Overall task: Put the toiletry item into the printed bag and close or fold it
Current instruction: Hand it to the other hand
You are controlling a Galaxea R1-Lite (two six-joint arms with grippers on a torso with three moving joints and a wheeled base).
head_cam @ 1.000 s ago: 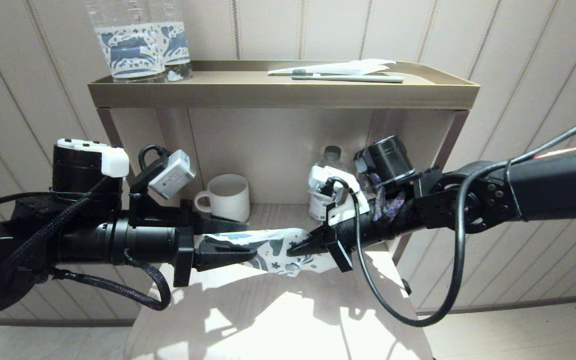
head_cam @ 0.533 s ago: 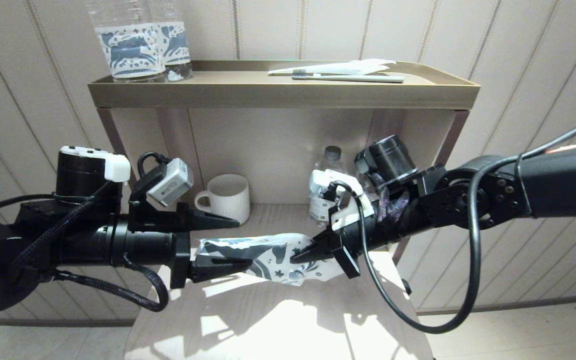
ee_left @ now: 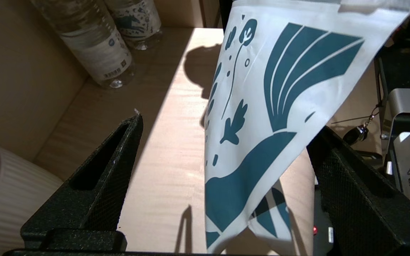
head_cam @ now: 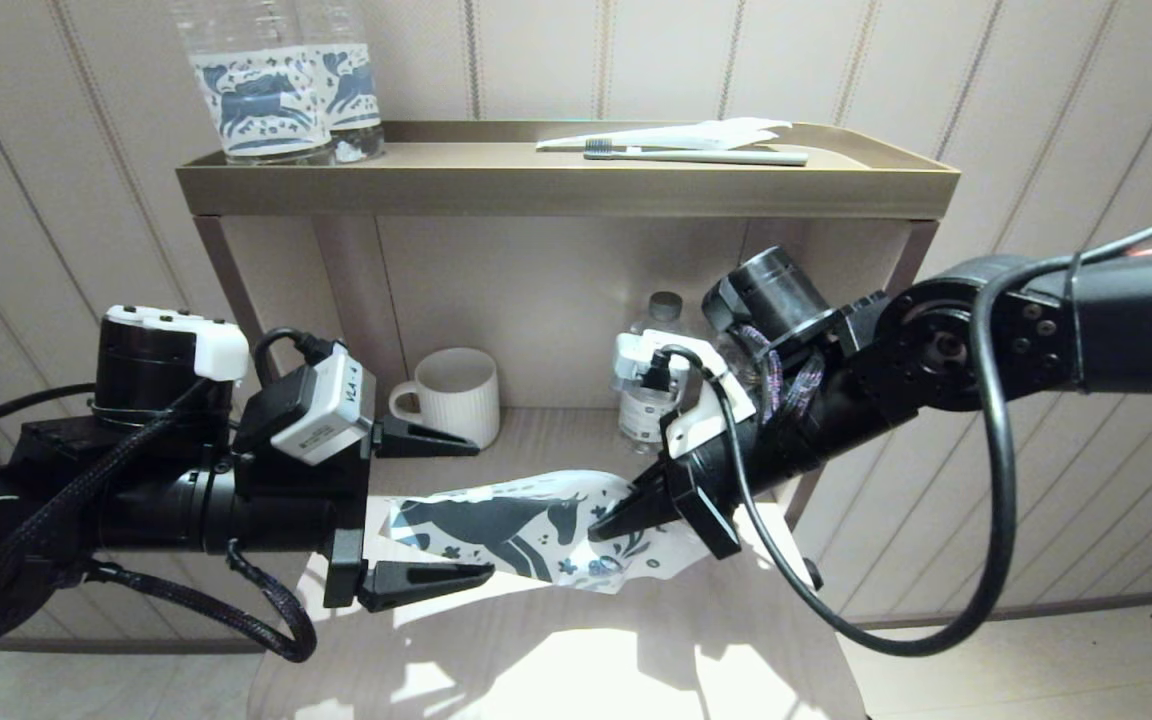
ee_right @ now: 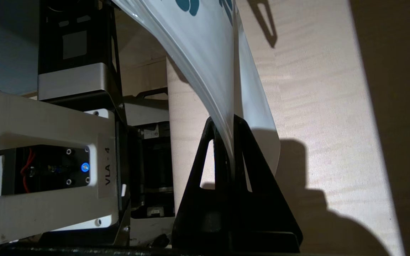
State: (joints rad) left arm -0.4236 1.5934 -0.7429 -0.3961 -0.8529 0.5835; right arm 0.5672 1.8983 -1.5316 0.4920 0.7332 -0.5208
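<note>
- Holding the printed bag (head_cam: 521, 525) by one end with my right pincer (head_cam: 604, 523), fingers pressed together on the film, so the pouch hangs in the air above the table (head_cam: 556, 650).
- My left pincer (head_cam: 456, 507) is spread wide, one finger above and one below the bag's free end; the left wrist view shows the film between the fingers without either one gripping it.
- I can see a toothbrush on the brass tray; whether there is one inside the pouch I cannot tell, since the film is opaque.
- Risk: with only one corner pinched, the bag droops and curls. If the slider edge is not shut, anything inside could slide out toward the low end.
- Risk: the thin film may slip through the right fingers, or crumple when the left pincer comes back in, which would spoil a clean fold.
- The pale wood table has a hard patch of light and deep arm shadows, which makes edges harder for me to judge.
- Behind stands a shelf unit: white ribbed mug (head_cam: 451, 393) and small bottle (head_cam: 648, 395) in the niche, two horse-label bottles (head_cam: 281, 90) and a grey-green toothbrush (head_cam: 696, 156) on its wrapper on the brass tray (head_cam: 566, 185). Walls are striped beige panelling.
</note>
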